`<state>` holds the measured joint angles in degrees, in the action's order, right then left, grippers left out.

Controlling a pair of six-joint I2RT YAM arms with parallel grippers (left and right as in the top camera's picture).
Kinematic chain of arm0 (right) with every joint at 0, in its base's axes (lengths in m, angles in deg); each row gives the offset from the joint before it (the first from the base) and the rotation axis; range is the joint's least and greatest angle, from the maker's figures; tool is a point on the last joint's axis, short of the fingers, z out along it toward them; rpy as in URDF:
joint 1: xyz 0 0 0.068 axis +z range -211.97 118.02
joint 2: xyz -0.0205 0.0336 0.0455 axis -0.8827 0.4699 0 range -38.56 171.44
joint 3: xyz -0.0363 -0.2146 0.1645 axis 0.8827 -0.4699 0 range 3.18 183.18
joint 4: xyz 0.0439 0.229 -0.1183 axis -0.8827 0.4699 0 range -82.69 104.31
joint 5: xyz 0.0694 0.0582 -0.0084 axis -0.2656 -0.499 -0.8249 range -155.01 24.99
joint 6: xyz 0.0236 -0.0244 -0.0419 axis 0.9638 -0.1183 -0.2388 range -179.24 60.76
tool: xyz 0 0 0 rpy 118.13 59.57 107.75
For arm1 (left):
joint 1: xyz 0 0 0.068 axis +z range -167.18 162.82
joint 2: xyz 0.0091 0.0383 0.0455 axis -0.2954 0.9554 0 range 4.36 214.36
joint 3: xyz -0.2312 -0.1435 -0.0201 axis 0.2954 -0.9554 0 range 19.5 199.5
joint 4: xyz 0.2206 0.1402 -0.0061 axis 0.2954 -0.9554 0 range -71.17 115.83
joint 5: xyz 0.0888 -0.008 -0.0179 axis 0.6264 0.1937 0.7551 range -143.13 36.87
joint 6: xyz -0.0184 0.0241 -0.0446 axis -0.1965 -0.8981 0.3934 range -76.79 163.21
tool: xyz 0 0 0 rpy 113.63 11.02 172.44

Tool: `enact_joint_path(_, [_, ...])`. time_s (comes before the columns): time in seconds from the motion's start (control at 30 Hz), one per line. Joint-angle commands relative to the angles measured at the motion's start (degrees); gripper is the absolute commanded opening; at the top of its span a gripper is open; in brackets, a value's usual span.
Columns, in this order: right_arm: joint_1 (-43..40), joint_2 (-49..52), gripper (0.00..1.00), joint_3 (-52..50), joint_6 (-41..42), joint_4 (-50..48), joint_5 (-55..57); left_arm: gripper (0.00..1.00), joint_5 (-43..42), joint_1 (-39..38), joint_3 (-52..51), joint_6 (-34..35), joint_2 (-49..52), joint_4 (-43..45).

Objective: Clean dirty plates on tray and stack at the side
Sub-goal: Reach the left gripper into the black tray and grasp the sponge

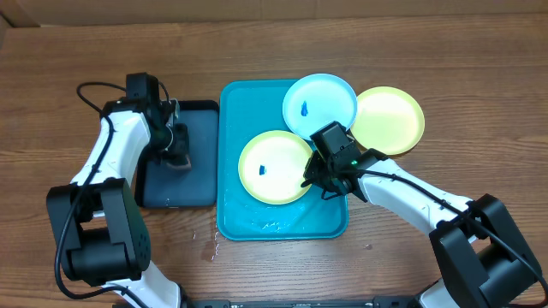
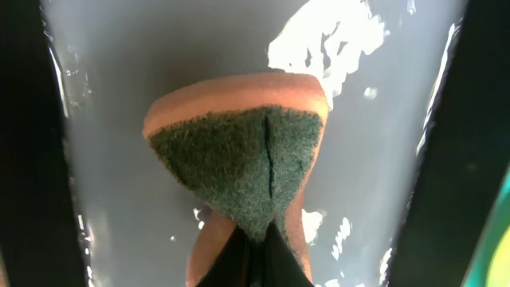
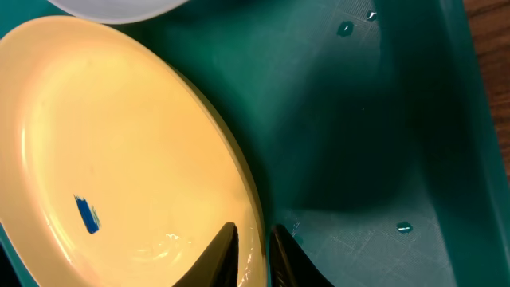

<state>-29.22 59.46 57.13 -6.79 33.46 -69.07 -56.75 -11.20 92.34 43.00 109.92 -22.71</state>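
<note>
Plate [image 3: 119,135], glossy yellow, has its rim pinched by the right end effector [image 3: 253,243]. Left end effector [image 2: 256,243] clamps a scratchy sponge [image 2: 235,151].

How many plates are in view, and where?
3. One yellow plate lies inside the tray. The light blue plate overlaps the tray's far right corner. A second yellow plate sits on the table beside it. None appears hidden.

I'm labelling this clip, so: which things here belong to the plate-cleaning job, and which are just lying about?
Job: smudged yellow-green plate, held by the right gripper; light blue plate; second yellow-green plate; turquoise tray; sponge in the left gripper; black tray.
Lying about: water drops on the table; black cable.
</note>
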Motion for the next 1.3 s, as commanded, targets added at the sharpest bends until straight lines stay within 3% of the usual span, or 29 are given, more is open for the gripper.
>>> enact_joint_path(0.0, [0.1,0.2,0.16,-0.3,-0.1,-0.4,0.6,0.07,-0.2,-0.5,-0.7,-1.6,0.1,0.9])
enact_joint_path(0.13, [0.1,0.2,0.16,-0.3,-0.1,-0.4,0.6,0.18,-0.2,-0.5,-0.7,-1.5,0.1,1.4])
enact_joint_path(0.47, [0.1,0.2,0.17,-0.3,-0.1,-0.4,0.6,0.23,-0.3,-0.5,-5.7,0.3,0.1,5.6])
enact_joint_path(0.63, [0.1,0.2,0.17,-0.3,-0.1,-0.4,0.6,0.17,-0.2,-0.5,-7.5,0.2,0.1,7.1])
enact_joint_path(0.73, [0.1,0.2,0.17,-0.3,-0.1,-0.4,0.6,0.04,-0.5,-0.5,-7.5,0.2,0.1,7.4])
enact_joint_path(0.83, [0.1,0.2,0.25,-0.3,-0.1,-0.4,0.6,0.04,-1.7,-0.3,-7.1,1.1,0.0,7.9])
enact_joint_path(1.07, [0.1,0.2,0.31,-0.3,-0.1,-0.4,0.6,0.04,-2.2,1.2,-3.8,1.0,-0.7,4.5])
enact_joint_path(1.1, [0.1,0.2,0.31,-0.3,-0.1,-0.4,0.6,0.05,-2.2,1.3,-3.7,1.0,-0.7,4.4])
enact_joint_path(1.2, [0.1,0.2,0.31,-0.3,-0.1,-0.4,0.6,0.24,-2.2,1.3,-3.7,1.0,-0.7,4.4])
enact_joint_path(1.27, [0.1,0.2,0.31,-0.3,-0.1,-0.4,0.6,0.25,-2.2,1.2,-3.7,1.0,-0.7,4.5])
